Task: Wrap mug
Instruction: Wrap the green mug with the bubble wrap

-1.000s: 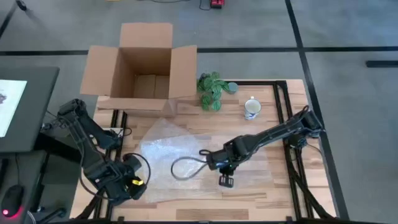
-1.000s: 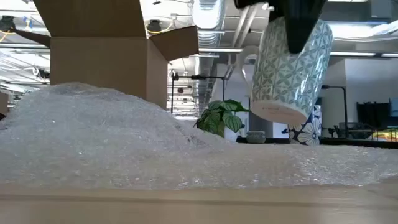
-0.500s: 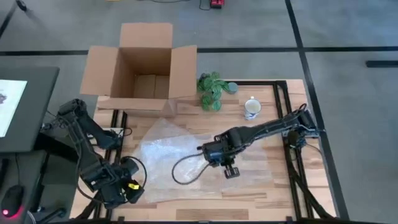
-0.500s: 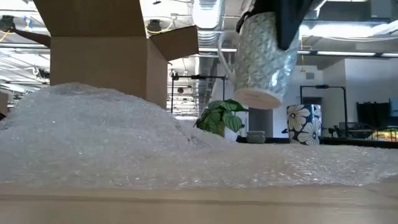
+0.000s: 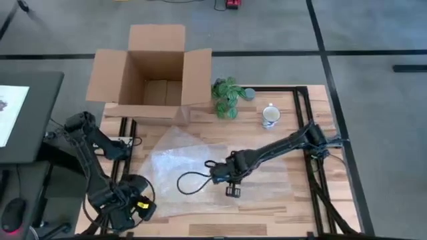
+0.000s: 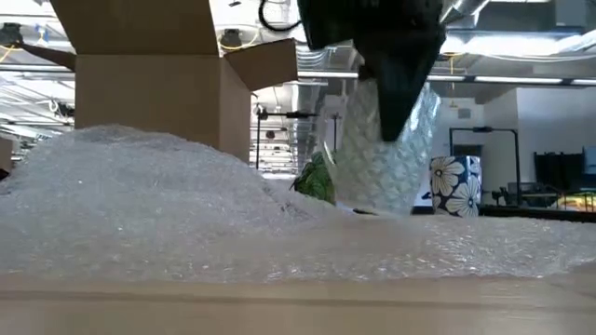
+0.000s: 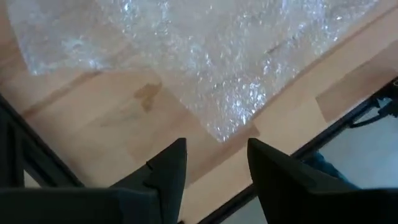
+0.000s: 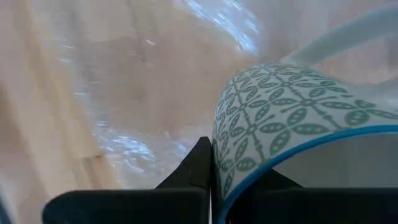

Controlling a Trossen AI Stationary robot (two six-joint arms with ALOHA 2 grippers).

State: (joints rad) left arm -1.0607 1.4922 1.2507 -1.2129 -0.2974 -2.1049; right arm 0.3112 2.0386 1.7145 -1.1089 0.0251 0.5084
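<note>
Gripping the mug's (image 6: 386, 158) rim, right fingers (image 8: 202, 163) over bubble wrap (image 5: 180, 163).

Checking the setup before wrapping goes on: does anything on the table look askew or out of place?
The bubble wrap is not flat: it humps up toward the cardboard box. The right claw holds the patterned mug low over the wrap. Nothing looks spilled or broken.
</note>
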